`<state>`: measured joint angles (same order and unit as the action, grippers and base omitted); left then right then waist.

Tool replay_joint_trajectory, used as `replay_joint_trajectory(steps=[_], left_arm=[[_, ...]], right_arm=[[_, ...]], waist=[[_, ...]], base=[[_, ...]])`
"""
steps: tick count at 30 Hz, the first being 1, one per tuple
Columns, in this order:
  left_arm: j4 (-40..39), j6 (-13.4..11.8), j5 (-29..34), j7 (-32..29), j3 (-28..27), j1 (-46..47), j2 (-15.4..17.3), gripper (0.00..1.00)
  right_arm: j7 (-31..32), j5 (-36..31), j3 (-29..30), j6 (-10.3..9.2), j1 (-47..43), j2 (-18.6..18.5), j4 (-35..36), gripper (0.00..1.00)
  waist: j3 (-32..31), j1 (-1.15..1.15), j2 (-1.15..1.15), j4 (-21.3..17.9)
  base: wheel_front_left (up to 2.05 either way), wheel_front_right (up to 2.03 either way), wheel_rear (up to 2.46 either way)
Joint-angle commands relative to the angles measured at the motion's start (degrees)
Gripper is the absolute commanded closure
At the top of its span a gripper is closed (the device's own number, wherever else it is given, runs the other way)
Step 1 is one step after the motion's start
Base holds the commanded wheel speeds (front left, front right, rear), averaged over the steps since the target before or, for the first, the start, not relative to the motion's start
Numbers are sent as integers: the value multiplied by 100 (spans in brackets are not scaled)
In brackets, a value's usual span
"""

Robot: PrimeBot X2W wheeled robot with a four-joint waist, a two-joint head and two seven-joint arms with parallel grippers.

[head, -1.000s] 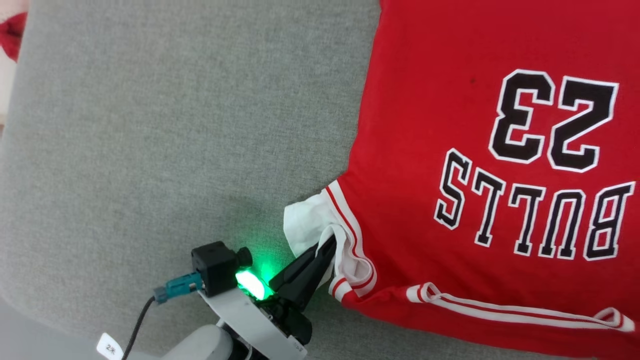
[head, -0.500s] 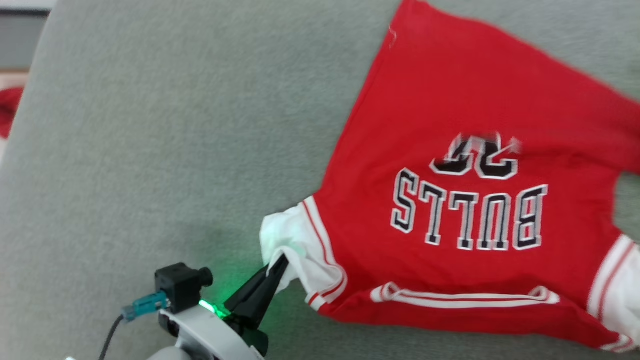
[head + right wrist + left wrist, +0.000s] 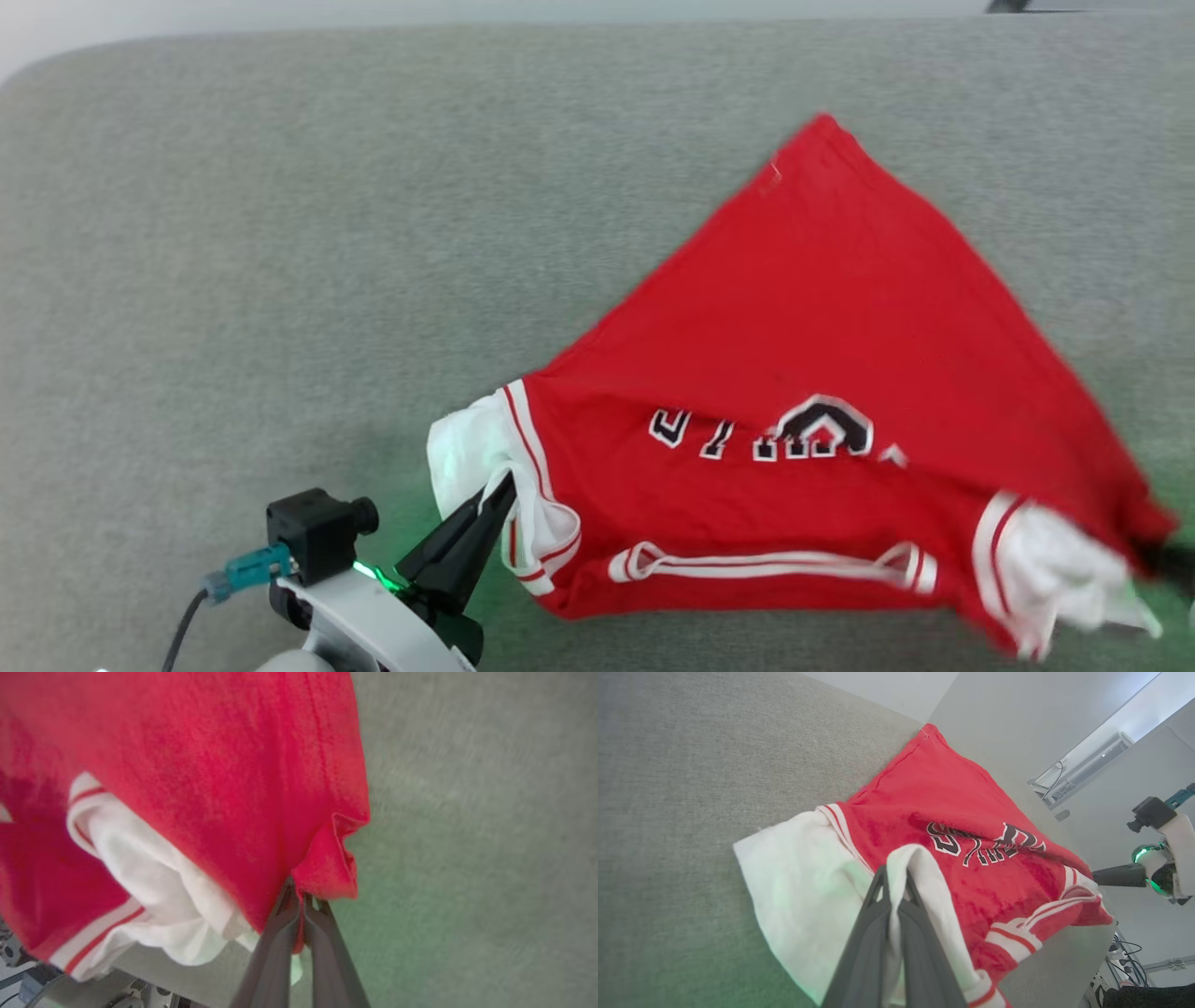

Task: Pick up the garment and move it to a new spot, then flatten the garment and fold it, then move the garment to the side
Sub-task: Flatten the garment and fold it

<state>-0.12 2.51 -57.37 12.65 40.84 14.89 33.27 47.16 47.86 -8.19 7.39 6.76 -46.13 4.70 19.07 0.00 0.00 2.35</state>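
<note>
The red Bulls jersey (image 3: 803, 355) lies right of centre on the grey upholstered surface (image 3: 280, 233), bunched along its near edge with the lettering creased. The left gripper (image 3: 502, 483) is clamped on one white sleeve. The head view blurs the right gripper (image 3: 297, 895). Its wrist view shows it pinched shut on a red fold beside the other sleeve. The left wrist view shows the surface's edge close beside the jersey. Bare surface extends left and beyond.

This looks like a lab or test room for robots. The big desk (image 3: 280, 233) has a plain grey cloth top. Behind it are bare pale walls (image 3: 999, 723) with a white air unit (image 3: 1087, 760) high up and a wire (image 3: 1052, 786) hanging near it. Loose cables (image 3: 1122, 947) and plugs lie low down beside the desk
</note>
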Motion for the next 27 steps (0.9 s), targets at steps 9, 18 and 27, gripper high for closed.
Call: replay_joint_trajectory(steps=[9,18,27], left_arm=[[-156,-112,33,-33,-16,-21,54,100],[-226,-140,38,-67,14,13,38,100],[-249,-47,177,-36,104,255,-166,100]], right_arm=[[342,-194,77,17,-1332,657,757,100],[-34,-561,696,17,-1013,811,1128,0],[-23,-860,887,18,390,320,1603,0]], waist=[[-90,0,0,-268],[-123,0,0,-215],[207,0,0,86]], base=[[0,0,0],[0,0,0],[0,0,0]])
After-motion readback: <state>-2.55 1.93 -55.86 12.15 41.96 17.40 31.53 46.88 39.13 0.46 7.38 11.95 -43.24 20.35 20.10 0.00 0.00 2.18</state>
